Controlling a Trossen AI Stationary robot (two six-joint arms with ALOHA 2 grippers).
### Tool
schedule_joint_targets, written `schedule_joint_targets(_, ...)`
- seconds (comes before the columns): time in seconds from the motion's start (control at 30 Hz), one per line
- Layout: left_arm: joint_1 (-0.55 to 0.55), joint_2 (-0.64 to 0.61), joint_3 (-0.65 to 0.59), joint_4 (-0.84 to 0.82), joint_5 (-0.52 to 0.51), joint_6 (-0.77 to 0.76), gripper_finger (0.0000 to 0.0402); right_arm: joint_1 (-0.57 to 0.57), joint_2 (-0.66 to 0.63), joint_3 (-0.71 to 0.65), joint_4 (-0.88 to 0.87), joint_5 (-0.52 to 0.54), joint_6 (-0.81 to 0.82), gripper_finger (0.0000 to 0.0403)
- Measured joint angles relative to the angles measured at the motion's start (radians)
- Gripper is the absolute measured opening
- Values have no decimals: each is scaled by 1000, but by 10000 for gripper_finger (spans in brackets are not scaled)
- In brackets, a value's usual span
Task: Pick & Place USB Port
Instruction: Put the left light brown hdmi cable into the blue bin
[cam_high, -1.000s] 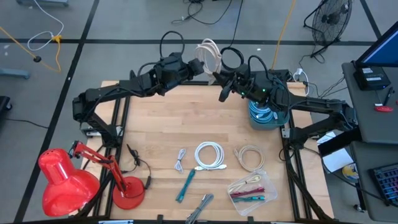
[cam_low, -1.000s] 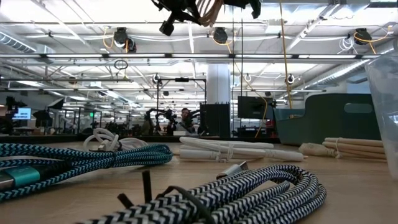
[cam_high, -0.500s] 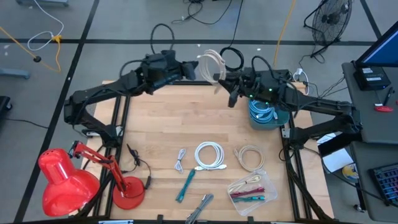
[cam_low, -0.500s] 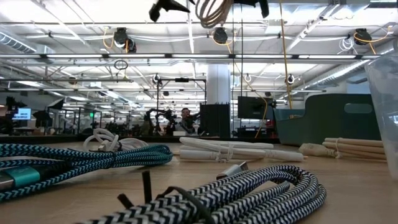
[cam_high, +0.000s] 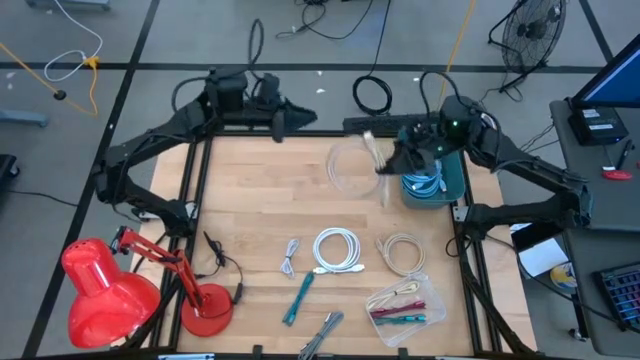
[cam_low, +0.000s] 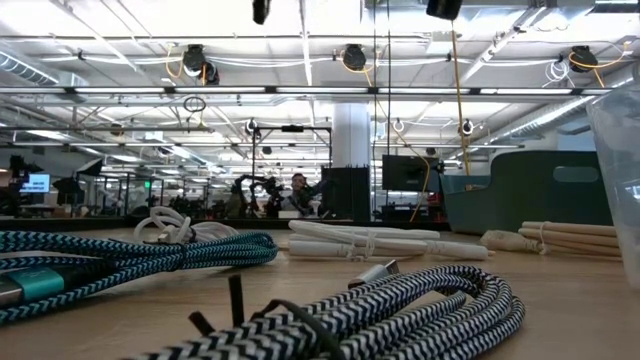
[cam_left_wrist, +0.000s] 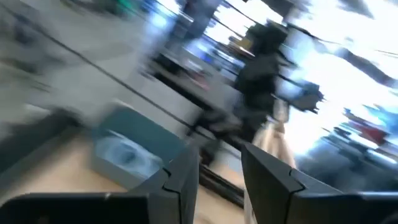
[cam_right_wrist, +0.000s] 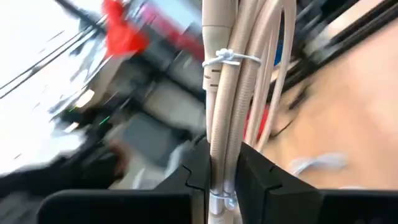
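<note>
Though motion-blurred, beige cable (cam_right_wrist: 227, 93) between right fingers (cam_right_wrist: 252, 177)

The surface (cam_high: 260, 210) is pale wood. A red lamp (cam_high: 100, 290) sits at its near left. At far right stands a teal bin (cam_high: 448, 180). The right claw (cam_right_wrist: 217, 168) grips a beige cable (cam_right_wrist: 227, 93) tied with a white tie. In the low view, a black-and-white zigzag cable (cam_low: 400, 310) lies nearest, and a teal-and-black zigzag cable (cam_low: 120, 255) lies left. A white cable (cam_high: 337, 250) lies mid-surface.

Robotics lab, open hall, ceiling pipes (cam_low: 300, 90)
</note>
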Motion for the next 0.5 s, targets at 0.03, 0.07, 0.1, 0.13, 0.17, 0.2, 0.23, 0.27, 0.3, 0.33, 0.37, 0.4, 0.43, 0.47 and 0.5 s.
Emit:
schedule_joint_targets(0.03,18,13,0,2,102,-22,124,0,0,0,1,-37,9,34)
schedule_joint_targets(0.07,34,26,0,-3,196,-49,124,0,-1,0,2,-70,15,34)
schedule_joint_targets(0.1,44,41,-1,-3,274,-73,124,0,-1,0,-6,-89,20,34)
schedule_joint_targets(0.13,47,57,-1,11,326,-92,124,-2,-2,0,-17,-102,21,34)
schedule_joint_targets(0.17,46,69,-1,22,357,-112,124,-5,-1,0,-30,-112,18,34)
schedule_joint_targets(0.2,43,79,-1,25,385,-132,125,-5,0,0,-44,-113,11,34)
schedule_joint_targets(0.23,38,91,-1,39,411,-145,127,-5,0,0,-58,-112,4,34)
schedule_joint_targets(0.27,31,100,0,51,425,-159,130,-5,0,0,-78,-112,-7,34)
schedule_joint_targets(0.3,24,112,0,56,443,-176,137,-5,0,0,-96,-112,-20,34)
schedule_joint_targets(0.33,14,123,0,73,455,-190,146,-5,-1,0,-115,-111,-33,34)
schedule_joint_targets(0.37,4,135,0,104,459,-210,158,-5,-1,0,-135,-110,-44,34)
schedule_joint_targets(0.4,-6,144,0,129,459,-234,172,-4,-1,0,-152,-105,-53,34)
schedule_joint_targets(0.43,-16,151,0,149,466,-255,187,-4,-1,0,-163,-91,-58,34)
schedule_joint_targets(0.47,-28,162,0,178,470,-277,203,-5,-1,0,-163,-73,-63,34)
schedule_joint_targets(0.5,-40,171,0,198,476,-286,218,-5,0,0,-162,-60,-65,34)
